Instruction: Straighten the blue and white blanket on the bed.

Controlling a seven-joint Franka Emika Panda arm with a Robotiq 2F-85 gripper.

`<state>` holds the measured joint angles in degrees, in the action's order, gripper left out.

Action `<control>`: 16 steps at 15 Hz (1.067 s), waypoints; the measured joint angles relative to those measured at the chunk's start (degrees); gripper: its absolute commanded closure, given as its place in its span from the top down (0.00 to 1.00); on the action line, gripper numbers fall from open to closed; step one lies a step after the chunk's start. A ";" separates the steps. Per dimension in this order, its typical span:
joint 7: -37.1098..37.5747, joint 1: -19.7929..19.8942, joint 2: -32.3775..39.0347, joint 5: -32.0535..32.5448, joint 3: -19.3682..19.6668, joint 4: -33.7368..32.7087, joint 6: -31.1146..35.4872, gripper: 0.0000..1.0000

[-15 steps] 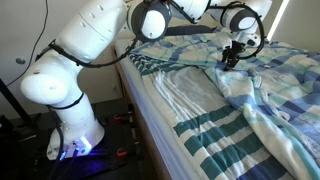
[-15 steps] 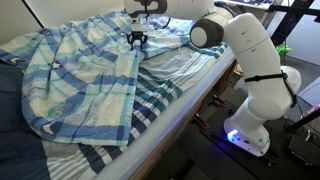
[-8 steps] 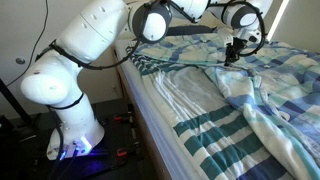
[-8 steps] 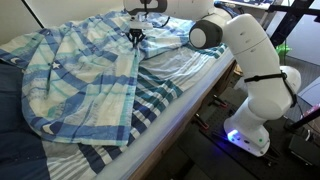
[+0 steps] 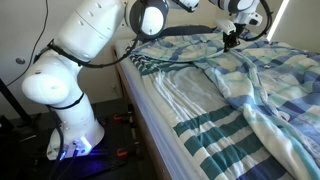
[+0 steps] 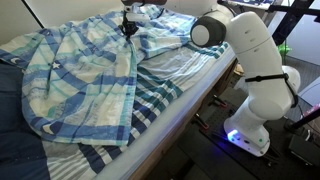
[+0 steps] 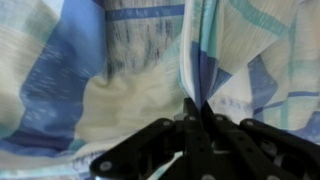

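Wrist view: the black two-fingered gripper [image 7: 195, 118] is clamped tight on a raised fold of the thin plaid blanket of light blue, darker blue and white squares [image 7: 130, 80]. In both exterior views the blanket lies rumpled over the wide low bed [image 6: 165, 105], whose teal-and-white striped sheet shows along the edge beside the robot.

White glossy arm [image 5: 90, 40]: fat rounded segments, thin black bands at the seams. Joint cap [image 6: 205, 33]: round white disc, black rim. Flared white base [image 5: 75, 130], blue light [image 6: 232, 137] glowing at its foot. Thin black cable [image 5: 44, 25] runs to the lower segment. Claw [image 7: 192, 112]: matt black, slim linked bars, small round pivots.
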<state>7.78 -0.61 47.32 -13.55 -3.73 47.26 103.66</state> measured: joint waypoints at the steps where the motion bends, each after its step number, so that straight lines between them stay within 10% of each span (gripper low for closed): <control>1: -2.18 -0.43 -1.54 0.14 -0.37 0.08 -0.76 0.02; 16: -9.89 -2.26 -16.65 1.21 -0.61 9.34 -5.56 0.02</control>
<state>-2.11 -2.86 30.67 -12.35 -4.34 56.59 98.10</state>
